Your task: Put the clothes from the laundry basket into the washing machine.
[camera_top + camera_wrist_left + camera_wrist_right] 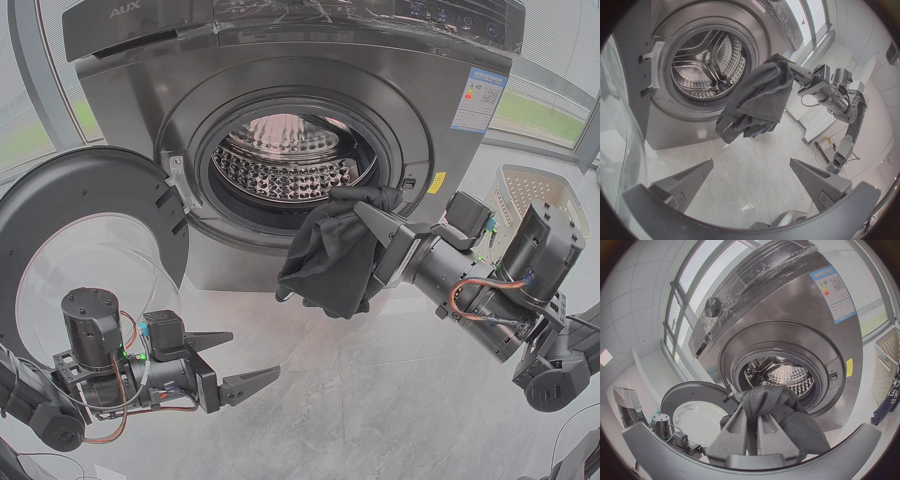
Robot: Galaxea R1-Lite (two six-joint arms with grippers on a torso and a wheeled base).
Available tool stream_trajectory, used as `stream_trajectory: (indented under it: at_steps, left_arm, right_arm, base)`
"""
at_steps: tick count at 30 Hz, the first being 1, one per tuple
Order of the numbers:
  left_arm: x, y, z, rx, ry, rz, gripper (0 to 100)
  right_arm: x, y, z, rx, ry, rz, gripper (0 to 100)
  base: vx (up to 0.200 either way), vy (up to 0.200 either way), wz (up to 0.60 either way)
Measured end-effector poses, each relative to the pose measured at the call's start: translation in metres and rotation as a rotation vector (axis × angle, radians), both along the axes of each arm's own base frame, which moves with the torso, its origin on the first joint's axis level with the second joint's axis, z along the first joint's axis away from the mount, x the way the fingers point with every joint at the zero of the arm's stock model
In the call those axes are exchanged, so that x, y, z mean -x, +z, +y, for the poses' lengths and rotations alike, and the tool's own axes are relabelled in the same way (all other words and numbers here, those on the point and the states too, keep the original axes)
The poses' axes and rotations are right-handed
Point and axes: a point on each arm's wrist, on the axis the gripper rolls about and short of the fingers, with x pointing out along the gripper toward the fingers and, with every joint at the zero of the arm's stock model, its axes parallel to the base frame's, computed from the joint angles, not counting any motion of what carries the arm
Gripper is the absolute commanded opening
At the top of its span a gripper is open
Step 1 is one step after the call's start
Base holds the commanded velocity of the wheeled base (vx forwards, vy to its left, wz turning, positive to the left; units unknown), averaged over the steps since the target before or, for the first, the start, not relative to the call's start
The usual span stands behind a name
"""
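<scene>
A dark grey washing machine (375, 81) stands ahead with its door (81, 206) swung open to the left and its steel drum (281, 162) bare. My right gripper (364, 211) is shut on a black garment (331, 256), held just in front of the drum's lower right rim; the cloth hangs down from the fingers. The same garment (759, 97) shows in the left wrist view and bunched over the fingers (768, 402) in the right wrist view. My left gripper (253, 359) is open and low over the floor, left of the garment, holding nothing.
A beige laundry basket (537, 187) stands on the floor right of the machine; a dark blue garment (889, 399) hangs over its side. Pale tiled floor (350, 400) lies open in front. Windows stand behind the machine.
</scene>
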Motion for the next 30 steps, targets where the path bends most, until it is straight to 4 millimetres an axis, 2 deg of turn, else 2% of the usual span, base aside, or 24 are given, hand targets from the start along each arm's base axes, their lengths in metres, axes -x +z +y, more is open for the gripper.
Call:
stream_trajectory:
  at_steps: [7,19,30]
  left_arm:
    - [-0.010,-0.006,-0.013,0.019,-0.018,-0.043,100]
    - [-0.046,-0.023,-0.033,0.049,0.070,-0.116,100]
    - [-0.068,-0.033,-0.037,0.059,0.154,-0.127,100]
  right_arm:
    - [0.002,-0.001,-0.001,0.004,0.001,0.003,0]
    - [0.014,-0.001,-0.008,0.011,0.016,0.009,0]
    - [0.022,0.001,-0.009,0.005,0.032,0.003,0]
  base:
    - [0.000,0.000,0.00]
    - [0.000,0.000,0.00]
    - [0.000,0.000,0.00]
